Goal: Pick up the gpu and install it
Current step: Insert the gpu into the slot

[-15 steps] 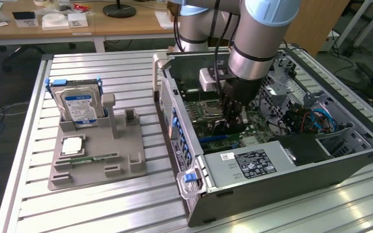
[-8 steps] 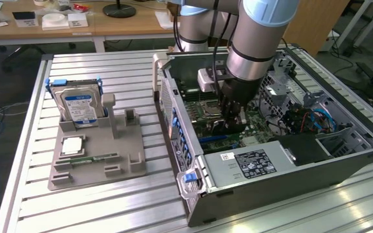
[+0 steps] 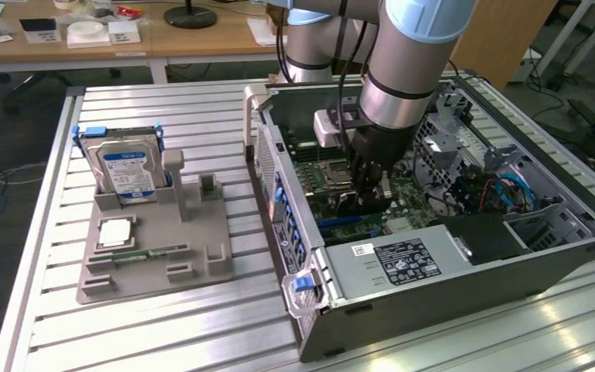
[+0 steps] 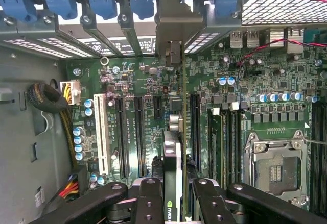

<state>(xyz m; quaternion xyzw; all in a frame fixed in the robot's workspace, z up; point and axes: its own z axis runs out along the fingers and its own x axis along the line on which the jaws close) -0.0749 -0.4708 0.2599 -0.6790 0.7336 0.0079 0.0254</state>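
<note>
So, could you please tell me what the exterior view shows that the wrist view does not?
Exterior view: the arm reaching into the open computer case, the power supply, and beside the case a grey holder with the hard drive standing in it. Wrist view: the white expansion slot and the yellow-and-black cable bundle. Both: the motherboard, the CPU socket, and the gripper closed on the gpu, held edge-on above the board.

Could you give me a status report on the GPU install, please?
Gripper shut on the gpu. Card edge-on over the expansion slots of the motherboard, inside the computer case. Cable bundle well aside.
</note>
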